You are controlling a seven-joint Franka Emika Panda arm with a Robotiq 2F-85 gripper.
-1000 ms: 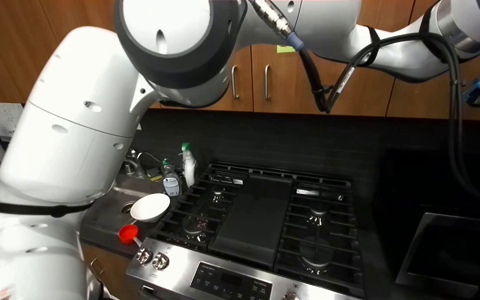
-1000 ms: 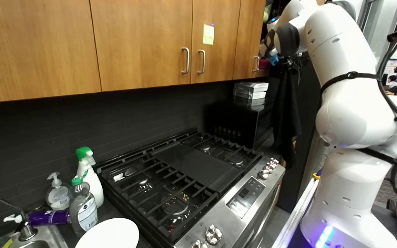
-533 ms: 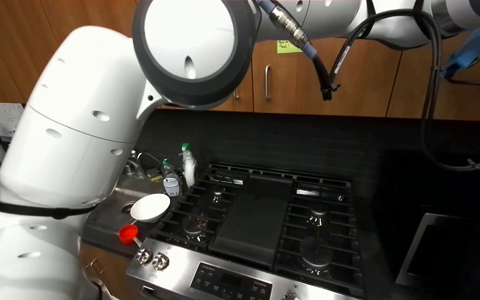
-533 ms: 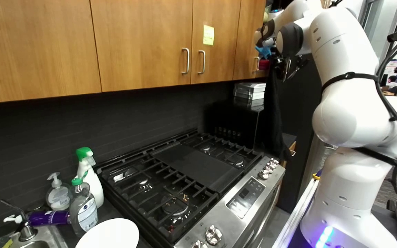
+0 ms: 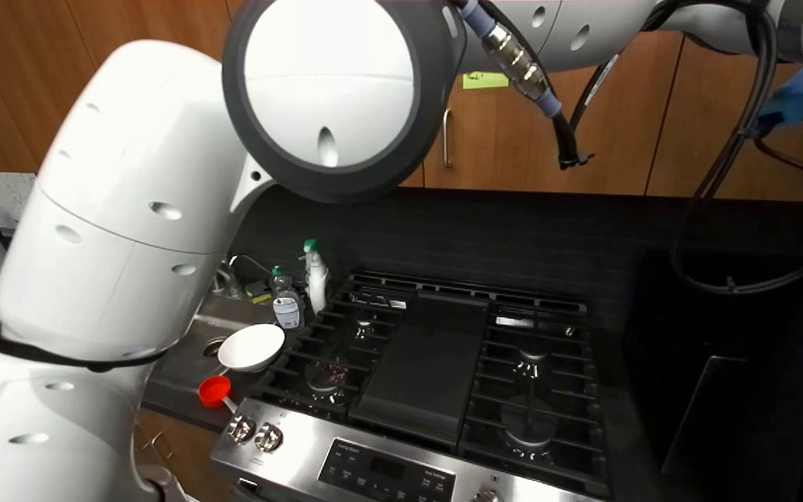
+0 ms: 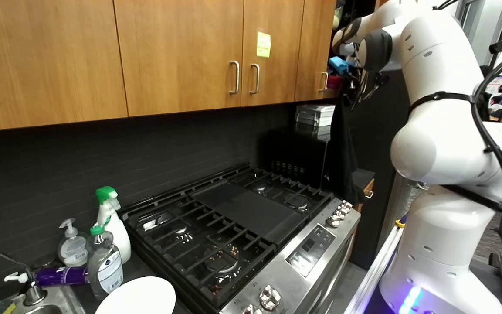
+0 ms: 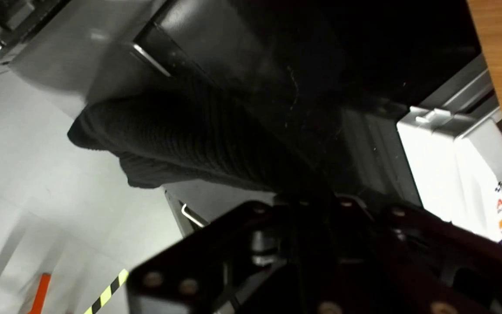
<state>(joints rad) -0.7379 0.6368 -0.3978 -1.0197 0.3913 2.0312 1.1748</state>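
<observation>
A black ribbed cloth point(image 7: 181, 135) runs down from my gripper point(image 7: 305, 205) in the wrist view, its lower end hanging free above the grey floor. The fingers are closed around its upper end; the dark cloth and dark fingers blend, so the exact pinch is hard to see. In an exterior view the cloth point(image 6: 342, 152) hangs long and loose under the gripper, in front of the black microwave point(image 6: 294, 157) and beside the stove's far corner. Its bottom end reaches down near the stove knobs point(image 6: 339, 213). The gripper lies outside the picture in an exterior view where the arm's elbow point(image 5: 335, 90) fills the top.
White boxes point(image 6: 316, 115) sit on the microwave, close to the gripper. Wooden wall cabinets point(image 6: 181, 52) hang above the stove point(image 5: 419, 362). A white bowl point(image 5: 251, 347), a red measuring cup point(image 5: 215, 392) and a spray bottle point(image 6: 113, 218) stand by the sink.
The arm has swung, carrying the cloth toward the microwave and stove; it now covers more of the microwave's front in both exterior views. The grip has stayed shut.
</observation>
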